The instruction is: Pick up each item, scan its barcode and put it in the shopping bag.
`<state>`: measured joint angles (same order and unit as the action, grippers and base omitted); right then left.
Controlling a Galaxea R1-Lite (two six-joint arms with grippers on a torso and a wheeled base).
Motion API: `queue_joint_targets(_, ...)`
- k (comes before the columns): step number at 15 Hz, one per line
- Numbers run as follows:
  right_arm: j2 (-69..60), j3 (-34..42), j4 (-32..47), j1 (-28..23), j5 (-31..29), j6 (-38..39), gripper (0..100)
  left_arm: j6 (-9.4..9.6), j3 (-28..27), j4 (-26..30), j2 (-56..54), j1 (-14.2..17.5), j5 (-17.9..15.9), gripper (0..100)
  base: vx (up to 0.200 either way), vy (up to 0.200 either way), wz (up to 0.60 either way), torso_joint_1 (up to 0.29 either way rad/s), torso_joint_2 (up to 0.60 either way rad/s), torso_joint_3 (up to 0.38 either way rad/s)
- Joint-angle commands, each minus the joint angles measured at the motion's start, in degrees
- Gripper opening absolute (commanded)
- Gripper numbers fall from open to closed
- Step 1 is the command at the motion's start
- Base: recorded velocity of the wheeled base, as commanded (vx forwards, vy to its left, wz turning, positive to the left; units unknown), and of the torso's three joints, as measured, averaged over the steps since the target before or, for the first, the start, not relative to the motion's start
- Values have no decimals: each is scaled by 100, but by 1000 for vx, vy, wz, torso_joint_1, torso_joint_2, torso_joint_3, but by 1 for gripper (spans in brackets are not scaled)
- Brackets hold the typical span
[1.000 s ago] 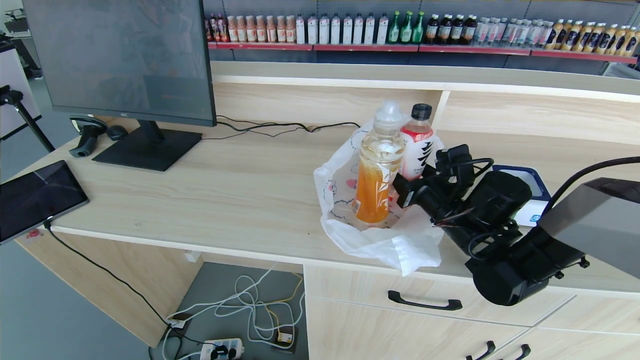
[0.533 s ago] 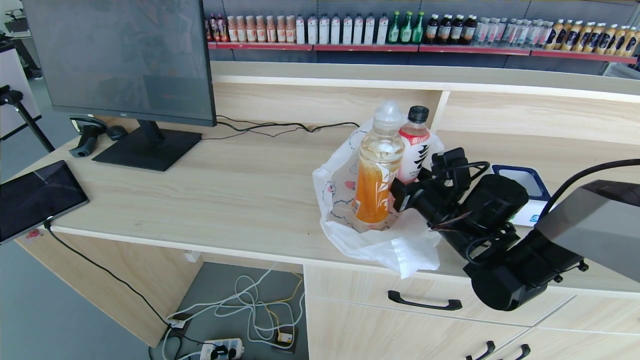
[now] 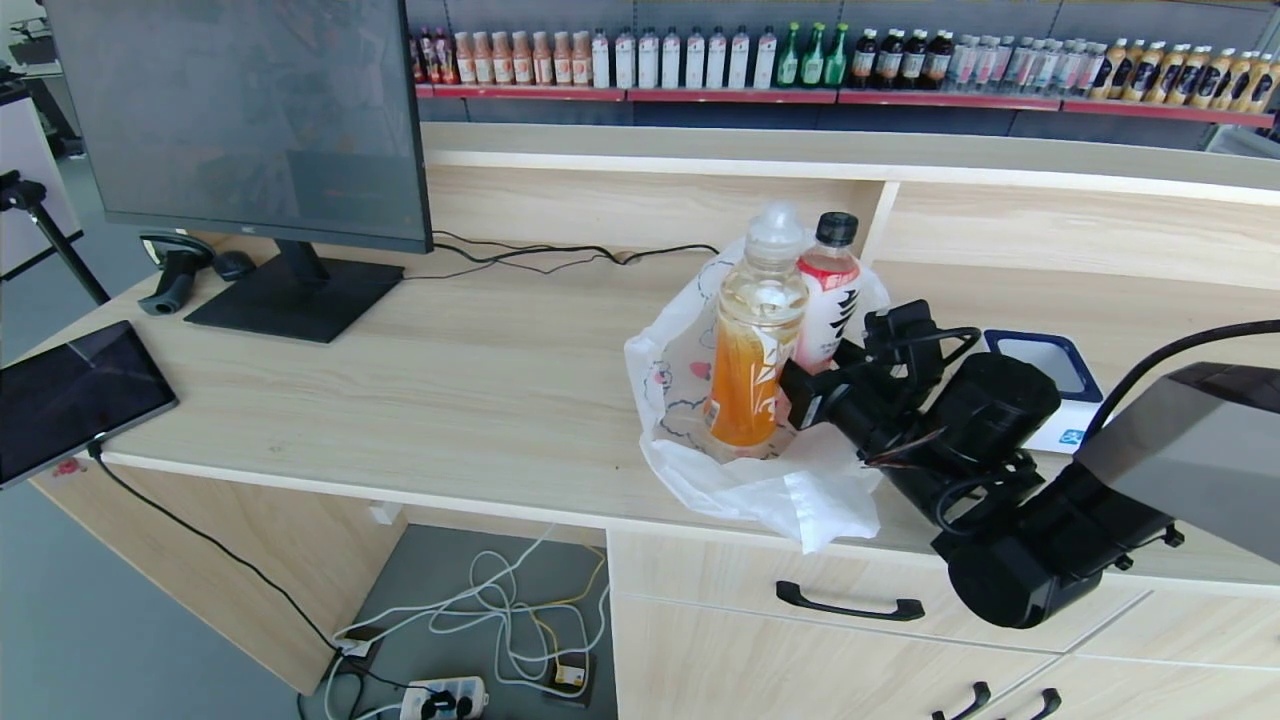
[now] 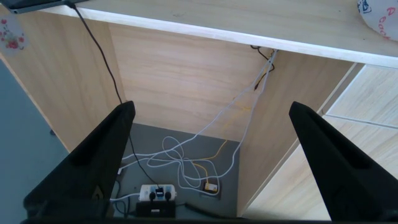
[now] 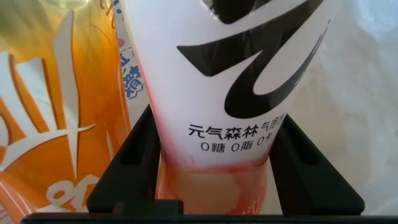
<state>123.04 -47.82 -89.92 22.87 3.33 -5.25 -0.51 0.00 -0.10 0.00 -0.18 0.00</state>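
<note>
Open worktop (image 3: 480, 380) stretches left of the shopping bag (image 3: 760, 490) (monitor (image 3: 240, 120) far left); inside, the orange bottle (image 3: 748, 360) stands just beside the pink bottle (image 3: 832, 300).

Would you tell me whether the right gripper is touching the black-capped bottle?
Touching: in the right wrist view, both fingers press the black-capped bottle.

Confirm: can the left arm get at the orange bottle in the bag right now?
Probably not directly: the left end effector hangs open in front of the countertop, facing the floor cables, not the orange bottle.
</note>
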Motion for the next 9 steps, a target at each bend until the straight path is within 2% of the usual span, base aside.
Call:
queue_joint_targets(1, -8, 1, -8, -2, 1, -2, 0, -2, 0, 1, 0, 1, 0, 100, 0, 0, 0, 0, 0, 0)
queue_joint_targets(2, -8, 1, -8, -11, 1, -11, 100, -2, 0, -8, 0, 1, 0, 100, 0, 0, 0, 0, 0, 0)
queue_joint_targets(9, -26, 1, -8, -63, 1, -2, 100, -2, 0, -8, 0, 1, 0, 100, 0, 0, 0, 0, 0, 0)
